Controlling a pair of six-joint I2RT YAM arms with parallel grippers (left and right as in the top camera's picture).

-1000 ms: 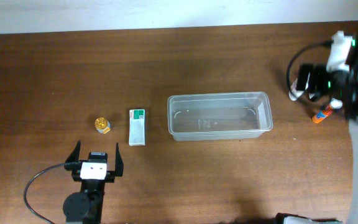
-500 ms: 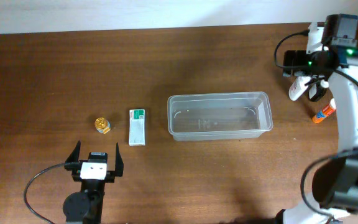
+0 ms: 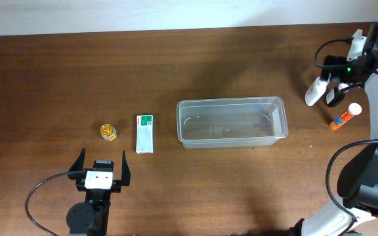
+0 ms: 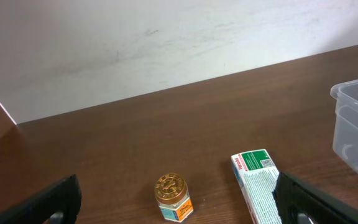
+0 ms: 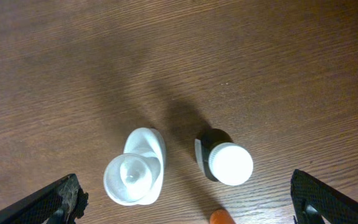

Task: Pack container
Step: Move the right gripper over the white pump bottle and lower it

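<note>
The clear plastic container (image 3: pixel 231 122) sits mid-table and holds nothing; its corner shows in the left wrist view (image 4: pixel 356 124). My left gripper (image 3: pixel 101 172) (image 4: pixel 176 180) is open and holds nothing, just in front of a small gold-lidded jar (image 3: pixel 108 132) (image 4: pixel 173 198) and a green-and-white box (image 3: pixel 145 134) (image 4: pixel 258 183). My right gripper (image 3: pixel 333 72) (image 5: pixel 191 205) is open and holds nothing, above a white bottle (image 3: pixel 314 92) (image 5: pixel 135 167) and a dark bottle with a white cap (image 3: pixel 331 97) (image 5: pixel 225 162).
An orange-and-white tube (image 3: pixel 345 117) lies right of the two bottles; its orange tip shows in the right wrist view (image 5: pixel 219 217). A pale wall runs along the table's far edge (image 3: pixel 176 16). Cables trail from both arms.
My right arm swung in from the right edge toward the bottles, then shifted slightly back right and came down. The orange tube is now uncovered. The left arm and all objects stayed still.
</note>
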